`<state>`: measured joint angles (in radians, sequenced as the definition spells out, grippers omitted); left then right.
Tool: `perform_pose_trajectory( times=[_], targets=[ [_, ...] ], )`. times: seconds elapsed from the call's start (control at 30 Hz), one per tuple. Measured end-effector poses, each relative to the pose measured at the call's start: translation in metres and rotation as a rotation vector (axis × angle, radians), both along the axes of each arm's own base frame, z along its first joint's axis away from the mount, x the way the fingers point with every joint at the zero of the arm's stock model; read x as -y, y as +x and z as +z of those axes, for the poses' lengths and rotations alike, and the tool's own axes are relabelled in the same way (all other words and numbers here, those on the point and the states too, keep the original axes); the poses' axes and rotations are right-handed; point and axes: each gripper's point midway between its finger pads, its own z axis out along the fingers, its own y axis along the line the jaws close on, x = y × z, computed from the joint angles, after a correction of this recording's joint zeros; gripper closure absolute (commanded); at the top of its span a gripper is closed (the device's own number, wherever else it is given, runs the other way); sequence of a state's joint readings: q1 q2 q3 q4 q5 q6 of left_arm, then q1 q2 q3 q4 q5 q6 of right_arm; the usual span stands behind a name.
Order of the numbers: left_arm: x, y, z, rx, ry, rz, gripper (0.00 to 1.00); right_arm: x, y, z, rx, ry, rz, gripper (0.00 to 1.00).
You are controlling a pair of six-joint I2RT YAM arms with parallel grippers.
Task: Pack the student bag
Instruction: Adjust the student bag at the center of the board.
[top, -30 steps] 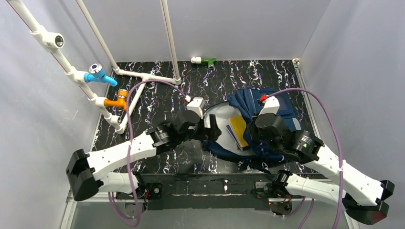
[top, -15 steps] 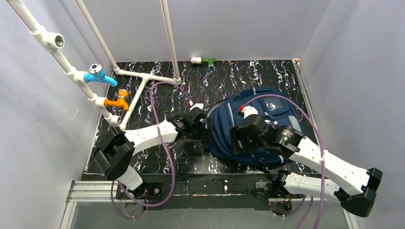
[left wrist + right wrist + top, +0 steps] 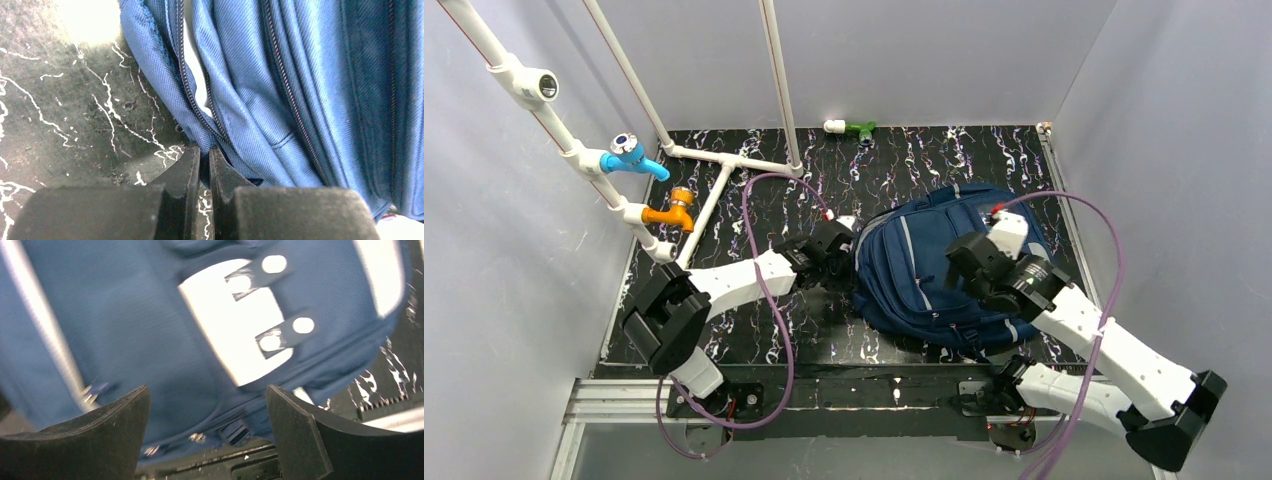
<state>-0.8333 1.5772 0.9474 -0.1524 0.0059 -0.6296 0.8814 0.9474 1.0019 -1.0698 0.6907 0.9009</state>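
As the student bag (image 3: pixel 924 275) lies on the table (image 3: pixel 984 160)
Left gripper (image 3: pixel 204 155) clenched at its zip edge; right gripper (image 3: pixel 207 405) spread over the white patch (image 3: pixel 235 335).

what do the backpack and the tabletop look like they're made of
The backpack: woven fabric, probably a synthetic, matte navy; a diagonal weave and stitched zips show close up. The tabletop: hard black surface with white marble-like veins, faint sheen; maybe printed laminate.

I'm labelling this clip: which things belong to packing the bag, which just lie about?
Job: student bag, left claw shut on its edge, right claw open above it.
Lying about: blue tap, orange tap, green fitting, white pipes.
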Motion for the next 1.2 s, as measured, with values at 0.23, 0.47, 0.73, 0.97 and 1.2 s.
perform_pose_trajectory(
  times=[0.23,0.47,0.73,0.97,1.2],
  targets=[
    [-0.023,-0.015,0.015,0.048,-0.017,0.003,1.0,0.073,0.009,-0.038,-0.062,0.06,-0.366,0.12],
    [-0.045,-0.055,0.033,0.067,-0.099,0.02,1.0,0.051,0.031,-0.079,-0.15,0.182,-0.242,0.05],
    [-0.048,-0.092,0.033,0.032,-0.111,0.019,1.0,-0.026,0.144,-0.076,-0.139,0.274,0.077,0.03],
    [-0.046,-0.095,0.023,0.001,-0.075,0.039,1.0,-0.057,0.192,-0.063,-0.146,0.241,0.236,0.07],
    [-0.05,-0.096,0.026,0.003,-0.075,0.045,1.0,-0.019,0.113,-0.052,-0.163,0.162,0.259,0.21]
  ],
)
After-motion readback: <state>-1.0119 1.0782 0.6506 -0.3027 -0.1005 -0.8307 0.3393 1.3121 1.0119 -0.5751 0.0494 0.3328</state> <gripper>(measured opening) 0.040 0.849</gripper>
